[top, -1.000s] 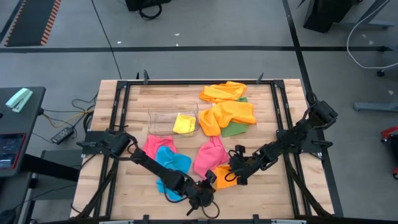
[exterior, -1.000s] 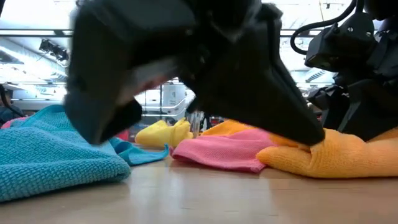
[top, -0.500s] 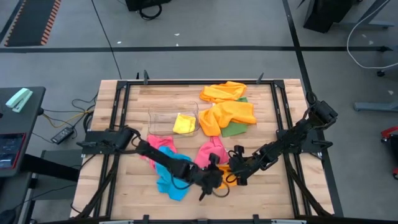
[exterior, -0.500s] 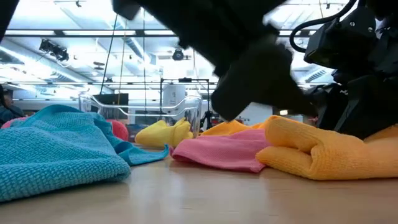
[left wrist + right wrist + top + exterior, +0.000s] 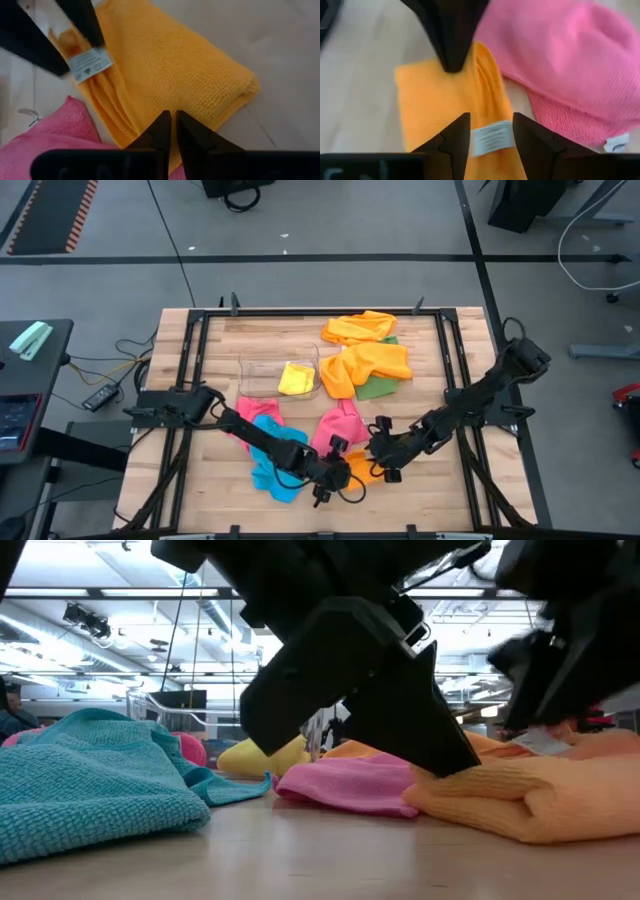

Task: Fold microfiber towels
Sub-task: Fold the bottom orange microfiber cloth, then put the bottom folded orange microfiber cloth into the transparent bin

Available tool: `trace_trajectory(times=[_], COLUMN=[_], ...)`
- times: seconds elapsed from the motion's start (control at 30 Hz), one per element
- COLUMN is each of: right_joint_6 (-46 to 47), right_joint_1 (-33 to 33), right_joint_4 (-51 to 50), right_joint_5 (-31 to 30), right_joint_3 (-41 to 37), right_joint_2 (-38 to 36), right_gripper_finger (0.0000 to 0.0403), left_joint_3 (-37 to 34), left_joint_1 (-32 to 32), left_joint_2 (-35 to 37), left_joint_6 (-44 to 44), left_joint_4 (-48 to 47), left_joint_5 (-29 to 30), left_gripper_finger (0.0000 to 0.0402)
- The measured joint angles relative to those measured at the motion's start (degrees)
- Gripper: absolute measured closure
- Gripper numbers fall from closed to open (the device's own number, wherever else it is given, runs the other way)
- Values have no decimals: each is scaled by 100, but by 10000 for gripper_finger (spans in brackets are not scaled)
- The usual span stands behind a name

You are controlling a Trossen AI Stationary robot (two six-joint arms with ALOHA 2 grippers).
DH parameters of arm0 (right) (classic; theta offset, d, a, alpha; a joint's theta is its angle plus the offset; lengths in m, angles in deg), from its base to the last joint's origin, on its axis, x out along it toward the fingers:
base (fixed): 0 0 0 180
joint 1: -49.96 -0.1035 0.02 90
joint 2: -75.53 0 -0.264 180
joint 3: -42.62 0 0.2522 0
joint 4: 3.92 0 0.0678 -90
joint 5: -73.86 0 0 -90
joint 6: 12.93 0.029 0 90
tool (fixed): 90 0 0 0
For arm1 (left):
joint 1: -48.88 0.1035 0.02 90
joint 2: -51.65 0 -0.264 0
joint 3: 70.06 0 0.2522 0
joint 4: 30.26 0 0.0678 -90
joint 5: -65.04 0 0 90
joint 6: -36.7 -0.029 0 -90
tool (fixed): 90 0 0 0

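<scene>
- Since the earlier frame, the left gripper (image 5: 340, 472) is shifted onto the folded orange towel (image 5: 170, 75), fingers pressed nearly together.
- The right gripper (image 5: 490, 132) is part open over that towel's edge by its white label (image 5: 492, 138).
- A pink towel (image 5: 338, 426) is touching it, beside.

Small folded orange microfiber towel (image 5: 362, 467) is lying mostly hidden from above under both grippers. In the low view its right end is running off the frame edge, and the right gripper (image 5: 575, 635) above it is blurring. White care label (image 5: 491, 138) text too small to read. Wrist views are cutting off the pink microfiber towel (image 5: 47, 137) beside the fingers.
</scene>
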Motion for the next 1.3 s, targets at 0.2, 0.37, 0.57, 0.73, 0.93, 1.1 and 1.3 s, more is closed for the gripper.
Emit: trace_trajectory(times=[0.2,0.37,0.57,0.73,0.93,1.1,1.3], right_joint_6=[-315,-499,-693,-878,-1272,-1969,-2641], right_joint_1=[-448,-602,-602,-645,-819,-971,-1024], right_joint_4=[471,722,1211,1540,1519,1551,1709], right_joint_5=[-98,-381,-359,-352,-667,-897,-994], right_joint_3=[-5,-12,-19,-9,-8,-6,-6], right_joint_2=[-350,163,740,918,926,1010,1337], right_gripper_finger=[246,244,204,150,104,97,97], left_joint_3=[0,0,2,4,11,17,22], left_joint_1=[7,7,-31,-42,-42,21,44], left_joint_2=[-2,-2,-2,-2,-2,-2,2], left_joint_6=[123,127,73,219,380,522,592], left_joint_4=[-81,-89,-127,-393,-531,-723,-842], left_joint_5=[21,23,25,27,31,22,30], left_gripper_finger=[364,364,360,348,342,348,350])
